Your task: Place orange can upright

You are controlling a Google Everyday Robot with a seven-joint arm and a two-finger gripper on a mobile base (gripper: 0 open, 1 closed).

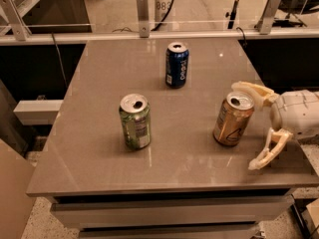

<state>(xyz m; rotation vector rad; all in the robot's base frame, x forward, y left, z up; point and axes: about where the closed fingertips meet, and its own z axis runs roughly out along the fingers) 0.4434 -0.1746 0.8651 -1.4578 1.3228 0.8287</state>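
The orange can point(233, 119) stands base down on the table point(99, 173) at right centre of the frame, silver top up. The gripper point(245, 126) enters from the right edge. Its fingers point(264, 153) are spread wide and clamp nothing: one reaches along the can's upper rim, the other hangs lower right, apart from the can. Contact at the rim cannot be confirmed. The can appears self-supporting. The wide spread likely allows withdrawal without tipping it. The green can point(134, 121) and blue can point(177, 63) stand well apart to the left.
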